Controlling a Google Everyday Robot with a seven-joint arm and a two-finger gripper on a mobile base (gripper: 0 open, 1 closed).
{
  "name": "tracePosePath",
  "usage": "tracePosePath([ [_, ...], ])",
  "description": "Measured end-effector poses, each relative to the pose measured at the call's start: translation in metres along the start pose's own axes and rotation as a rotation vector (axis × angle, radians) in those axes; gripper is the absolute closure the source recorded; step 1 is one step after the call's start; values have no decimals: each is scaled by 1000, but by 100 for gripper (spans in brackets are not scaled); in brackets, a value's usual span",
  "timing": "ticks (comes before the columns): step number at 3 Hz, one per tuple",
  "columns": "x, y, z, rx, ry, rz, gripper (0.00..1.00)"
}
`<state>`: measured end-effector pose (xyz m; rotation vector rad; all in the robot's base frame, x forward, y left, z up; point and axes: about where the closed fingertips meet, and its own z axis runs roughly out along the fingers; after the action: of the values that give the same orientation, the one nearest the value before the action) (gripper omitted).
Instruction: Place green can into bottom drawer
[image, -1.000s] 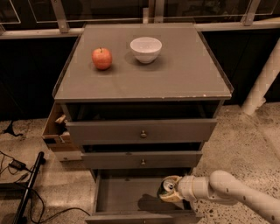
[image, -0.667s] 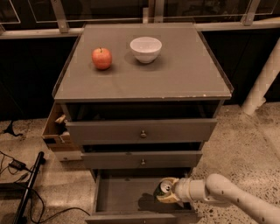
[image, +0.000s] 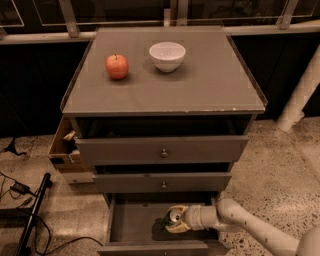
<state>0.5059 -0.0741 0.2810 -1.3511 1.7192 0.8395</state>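
Note:
The green can (image: 173, 220) stands upright inside the open bottom drawer (image: 135, 224), its silver top facing up, right of the drawer's middle. My gripper (image: 176, 220) reaches in from the right on a pale arm and its fingers are closed around the can. Whether the can rests on the drawer floor or hangs just above it cannot be told.
A red apple (image: 116, 66) and a white bowl (image: 167, 55) sit on the cabinet top (image: 200, 85). The two upper drawers (image: 162, 151) with small knobs are partly pulled out. A box of items (image: 66, 147) stands on the floor at the cabinet's left. Cables and a black pole (image: 31, 215) lie on the floor at left.
My gripper has moved the can leftward and a little deeper into the bottom drawer. The apple, bowl and upper drawers have not moved.

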Motion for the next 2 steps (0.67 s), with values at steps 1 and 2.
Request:
tracePosePath([
  [1,8,-4,36,-62,17,-54,100],
  [2,11,-6,53,-64,67,-111,100],
])
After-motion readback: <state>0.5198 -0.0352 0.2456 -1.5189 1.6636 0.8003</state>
